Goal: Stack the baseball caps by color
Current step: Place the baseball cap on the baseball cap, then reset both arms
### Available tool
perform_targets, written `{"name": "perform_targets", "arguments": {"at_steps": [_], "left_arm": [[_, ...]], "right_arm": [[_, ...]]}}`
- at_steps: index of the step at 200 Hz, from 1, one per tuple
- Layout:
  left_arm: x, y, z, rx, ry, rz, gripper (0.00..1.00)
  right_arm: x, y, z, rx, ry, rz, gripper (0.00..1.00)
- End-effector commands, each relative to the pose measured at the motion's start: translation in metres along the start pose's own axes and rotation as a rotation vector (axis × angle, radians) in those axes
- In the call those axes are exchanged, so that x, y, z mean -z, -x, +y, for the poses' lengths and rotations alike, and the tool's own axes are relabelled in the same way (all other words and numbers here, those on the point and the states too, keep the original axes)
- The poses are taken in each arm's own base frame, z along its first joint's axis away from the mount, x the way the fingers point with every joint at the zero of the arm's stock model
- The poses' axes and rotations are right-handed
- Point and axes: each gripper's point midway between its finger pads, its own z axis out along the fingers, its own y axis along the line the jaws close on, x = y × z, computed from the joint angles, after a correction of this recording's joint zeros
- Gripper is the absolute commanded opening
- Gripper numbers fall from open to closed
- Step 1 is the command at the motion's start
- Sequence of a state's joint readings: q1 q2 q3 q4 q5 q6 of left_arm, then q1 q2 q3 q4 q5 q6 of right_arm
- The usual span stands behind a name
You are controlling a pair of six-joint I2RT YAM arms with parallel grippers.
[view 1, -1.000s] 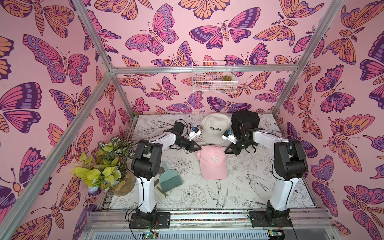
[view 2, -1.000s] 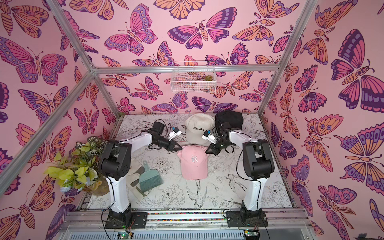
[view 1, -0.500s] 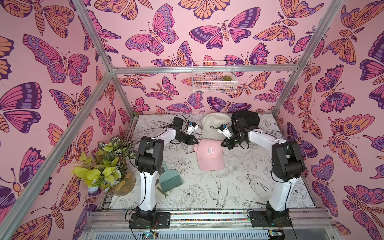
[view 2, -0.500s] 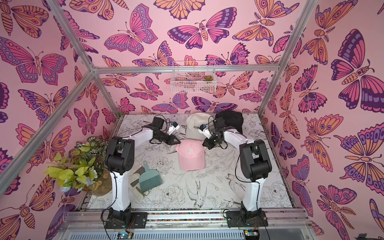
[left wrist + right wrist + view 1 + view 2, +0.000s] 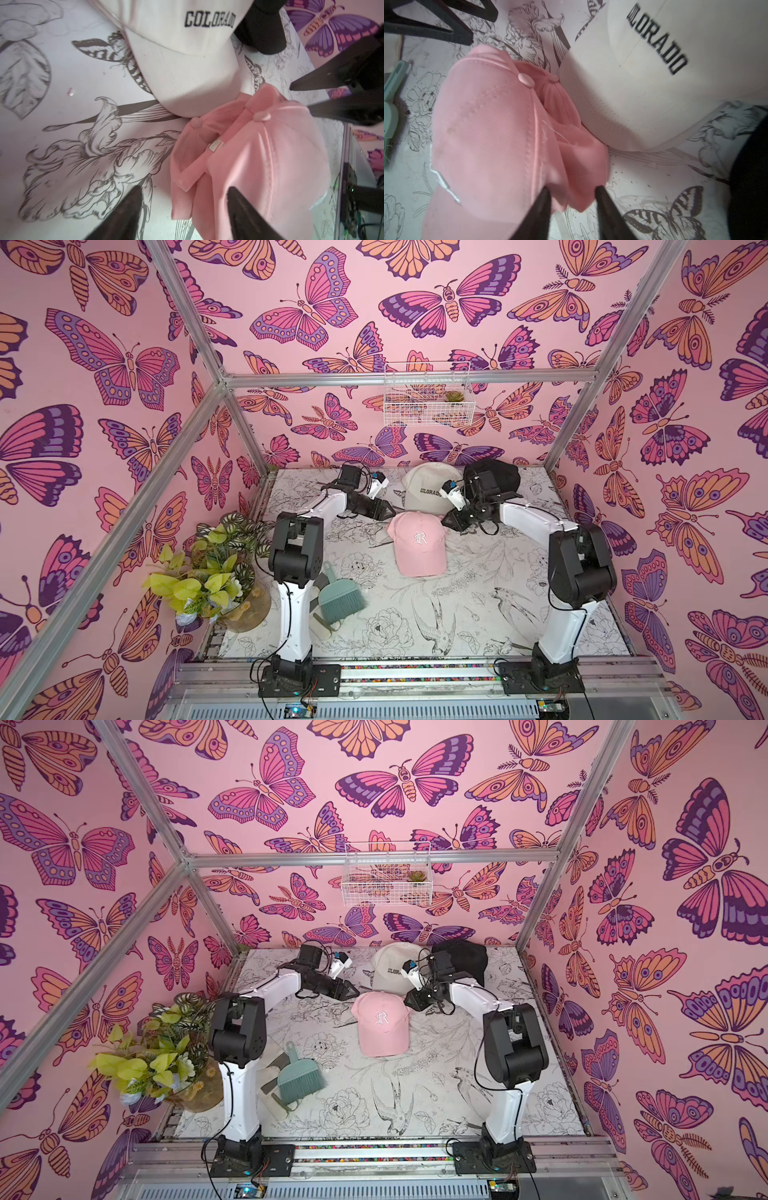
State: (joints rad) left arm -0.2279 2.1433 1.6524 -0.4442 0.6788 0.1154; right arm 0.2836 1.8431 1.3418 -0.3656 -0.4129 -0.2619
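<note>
Centre-left, our left hand (image 5: pixel 390 512) is hovering open beside two nested pink monogrammed fabric caps (image 5: pixel 419 549) mid-frame on the desk (image 5: pixel 478 593). Just above is the cream "COLORADO" cap (image 5: pixel 428 489); our right hand (image 5: pixel 448 520) is gaping alongside, with the black fabric cap (image 5: pixel 498 479) upper right. We are judging pink finished, the others unclear.

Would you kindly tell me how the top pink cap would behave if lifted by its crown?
The top pink cap looks like soft fabric, creased at the back in the wrist views, so its crown would probably sag. Its brim looks smooth and is likely stiffer.
</note>
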Motion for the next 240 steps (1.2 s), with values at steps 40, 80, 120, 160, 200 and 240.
{"name": "perform_targets", "arguments": {"at_steps": [40,80,120,160,200,240], "left_arm": [[0.105,0.019,0.032,0.035,0.408,-0.244,1.0],[0.149,-0.016,0.064,0.063,0.635,-0.35,1.0],[0.172,-0.064,0.09,0.051,0.87,-0.341,1.0],[0.189,-0.096,0.113,0.045,1.017,-0.302,1.0],[0.171,-0.118,0.126,0.111,0.875,-0.235,1.0],[0.173,-0.127,0.119,0.112,0.788,-0.346,1.0]], "right_arm": [[0.073,0.029,-0.039,-0.135,-0.242,-0.339,0.99],[0.127,0.005,-0.088,-0.283,-0.55,-0.54,0.99],[0.16,-0.042,-0.122,-0.383,-0.803,-0.581,0.99],[0.172,-0.092,-0.141,-0.44,-0.985,-0.525,0.99],[0.165,-0.11,-0.144,-0.483,-0.977,-0.474,0.99],[0.152,-0.122,-0.141,-0.477,-0.949,-0.454,0.99]]}}
